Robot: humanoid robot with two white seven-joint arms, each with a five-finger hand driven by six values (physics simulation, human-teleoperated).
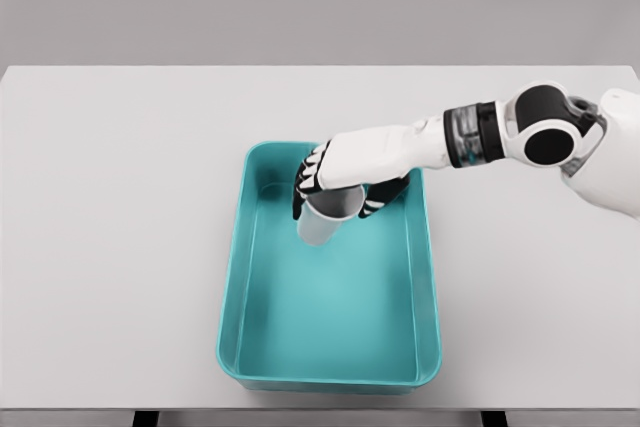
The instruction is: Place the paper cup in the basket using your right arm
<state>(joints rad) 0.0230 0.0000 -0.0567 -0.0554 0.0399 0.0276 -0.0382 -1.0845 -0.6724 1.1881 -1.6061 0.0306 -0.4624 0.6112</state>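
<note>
The fingers of the right hand are wrapping the paper cup near its rim, dark fingertips showing on both sides of it, thumb side toward the right. The grasp is reading as closed on the cup, with the palm lying over the mouth from above.

Below the fingers, the cup is hanging slightly tilted inside the outline of the basket, a teal rectangular tub. The cup is sitting over the far part of the basket, just inside its rear wall. Whether its base is touching the basket floor cannot be told from this view.

Beyond the fingers, the white forearm is reaching in from the right across the basket's right rear corner. The basket is resting on a white table. The left arm is not showing.

Assessment: the step in hand appears to be the lowering and release. To do it well, the hand should be bringing the cup down until the base is meeting the floor, then opening the fingers evenly so neither side drags the rim. The cup is light and likely to tip if released at a tilt; levelling it first is advisable. The rear wall lies close behind the fingers, so withdrawal should be going straight up.
</note>
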